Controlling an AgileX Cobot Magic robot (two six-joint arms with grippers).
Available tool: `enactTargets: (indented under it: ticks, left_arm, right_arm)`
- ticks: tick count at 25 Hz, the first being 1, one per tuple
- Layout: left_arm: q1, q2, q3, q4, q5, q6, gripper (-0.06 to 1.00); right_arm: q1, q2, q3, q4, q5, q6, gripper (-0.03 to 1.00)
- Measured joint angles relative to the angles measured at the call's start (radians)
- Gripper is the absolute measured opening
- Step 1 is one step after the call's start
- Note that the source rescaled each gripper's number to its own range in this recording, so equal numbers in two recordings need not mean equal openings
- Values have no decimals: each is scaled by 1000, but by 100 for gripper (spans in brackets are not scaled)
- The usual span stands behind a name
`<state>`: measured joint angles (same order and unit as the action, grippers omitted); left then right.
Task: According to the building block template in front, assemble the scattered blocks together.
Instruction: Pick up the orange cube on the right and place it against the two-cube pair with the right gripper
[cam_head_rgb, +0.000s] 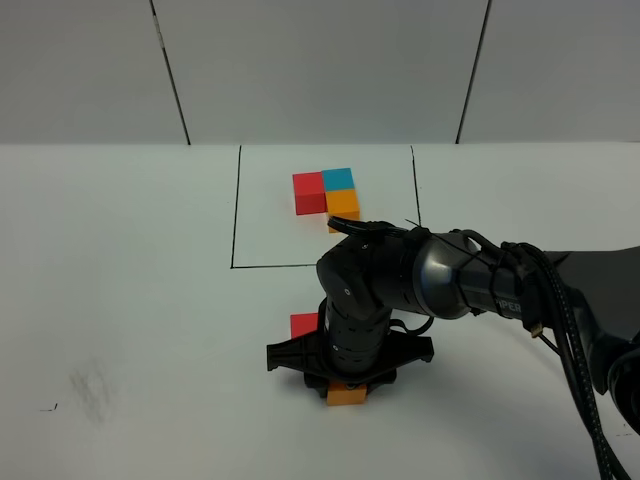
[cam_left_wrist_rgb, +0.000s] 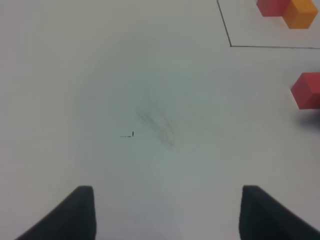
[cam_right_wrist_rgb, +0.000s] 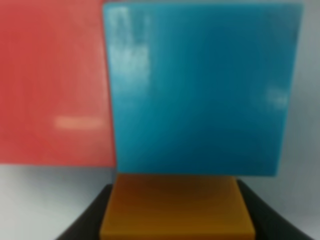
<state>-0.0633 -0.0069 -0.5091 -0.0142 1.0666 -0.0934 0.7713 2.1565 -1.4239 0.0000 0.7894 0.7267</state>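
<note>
The building block template (cam_head_rgb: 325, 192) lies in the black drawn frame at the back: red, blue and orange cubes in an L. Its corner (cam_left_wrist_rgb: 292, 10) shows in the left wrist view. Of the scattered blocks, the orange one sits nearest the front. The right arm hides the blue one from above. In the right wrist view the red block (cam_right_wrist_rgb: 52, 85) and the blue block (cam_right_wrist_rgb: 200, 90) lie side by side. The orange block (cam_right_wrist_rgb: 177, 207) (cam_head_rgb: 347, 394) sits against the blue one. My right gripper (cam_right_wrist_rgb: 177, 222) (cam_head_rgb: 347, 384) is shut on the orange block. My left gripper (cam_left_wrist_rgb: 165, 215) hangs open over bare table.
The black frame line (cam_head_rgb: 236, 210) marks off the template's area. A faint grey smudge (cam_head_rgb: 92, 390) and a small black mark (cam_left_wrist_rgb: 131, 134) lie on the white table at the left. The right arm's dark body (cam_head_rgb: 420, 275) and its cables stretch over the right half.
</note>
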Motion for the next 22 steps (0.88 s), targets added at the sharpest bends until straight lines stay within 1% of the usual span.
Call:
enactTargets:
  ticks: [22]
  left_arm:
    - [0,0,0,0,0,0,96]
  right_arm:
    - [-2,4,-1,-9,-18,2,2]
